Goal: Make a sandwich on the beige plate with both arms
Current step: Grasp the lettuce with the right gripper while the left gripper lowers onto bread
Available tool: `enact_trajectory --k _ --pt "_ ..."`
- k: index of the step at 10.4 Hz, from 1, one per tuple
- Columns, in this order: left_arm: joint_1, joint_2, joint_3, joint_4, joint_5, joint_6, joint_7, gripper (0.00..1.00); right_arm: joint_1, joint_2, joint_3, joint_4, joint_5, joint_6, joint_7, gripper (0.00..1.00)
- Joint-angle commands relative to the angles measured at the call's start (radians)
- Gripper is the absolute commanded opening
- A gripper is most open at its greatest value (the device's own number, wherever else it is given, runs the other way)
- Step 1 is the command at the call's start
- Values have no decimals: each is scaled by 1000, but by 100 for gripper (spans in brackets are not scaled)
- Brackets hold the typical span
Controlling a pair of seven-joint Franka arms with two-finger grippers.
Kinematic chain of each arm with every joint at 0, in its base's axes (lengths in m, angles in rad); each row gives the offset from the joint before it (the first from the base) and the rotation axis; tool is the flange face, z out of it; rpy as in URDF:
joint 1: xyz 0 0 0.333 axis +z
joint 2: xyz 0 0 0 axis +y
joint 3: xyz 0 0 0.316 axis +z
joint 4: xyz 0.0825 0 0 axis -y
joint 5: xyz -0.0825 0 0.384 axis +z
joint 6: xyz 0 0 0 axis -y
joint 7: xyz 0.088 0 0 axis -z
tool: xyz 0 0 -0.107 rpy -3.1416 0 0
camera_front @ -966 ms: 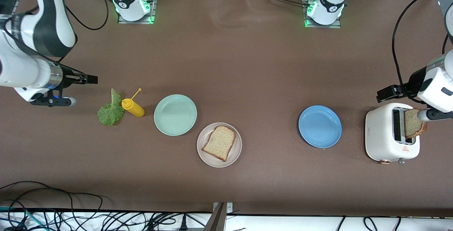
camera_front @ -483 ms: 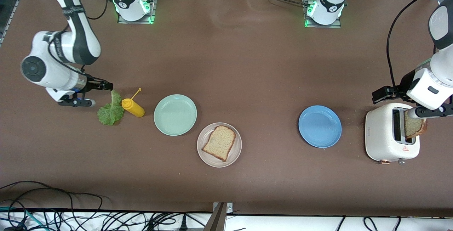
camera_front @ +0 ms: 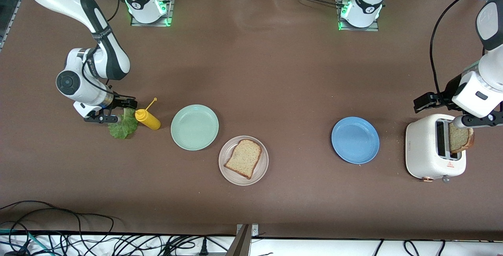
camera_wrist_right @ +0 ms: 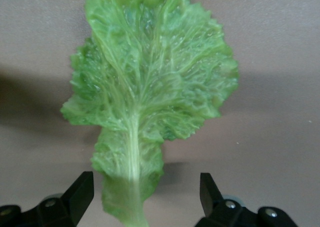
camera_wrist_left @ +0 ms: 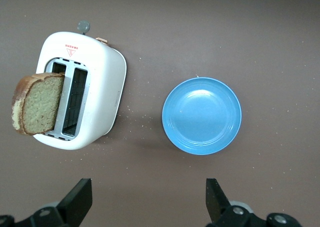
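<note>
One tan bread slice [camera_front: 243,158] lies on the beige plate [camera_front: 263,168], which sits nearest the front camera. A second slice [camera_front: 459,138] [camera_wrist_left: 37,104] stands in the white toaster [camera_front: 426,150] [camera_wrist_left: 100,102] at the left arm's end. The green lettuce leaf [camera_front: 123,127] [camera_wrist_right: 150,87] lies flat at the right arm's end. My right gripper [camera_front: 127,105] [camera_wrist_right: 147,197] is low over the leaf's stem, open, one finger on each side of it. My left gripper [camera_front: 420,105] [camera_wrist_left: 149,202] hangs open and empty over bare table beside the toaster.
A yellow mustard bottle [camera_front: 147,119] lies right beside the lettuce and the right gripper. A mint green plate [camera_front: 194,127] sits between the bottle and the beige plate. A blue plate [camera_front: 355,140] [camera_wrist_left: 202,115] sits beside the toaster. Cables run along the table's front edge.
My right arm has swung in and come down from the table's end until its gripper straddles the lettuce stem. The left arm has shifted only slightly above the toaster.
</note>
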Motion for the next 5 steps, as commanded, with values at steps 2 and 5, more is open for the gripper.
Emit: enact_trajectory --k 2,5 --pt "14 -11 -13 -19 8 16 32 100 2 -4 5 10 -10 -1 -12 12" --pt "14 -11 -13 -19 8 16 32 100 4 -7 7 29 -10 -5 -12 0"
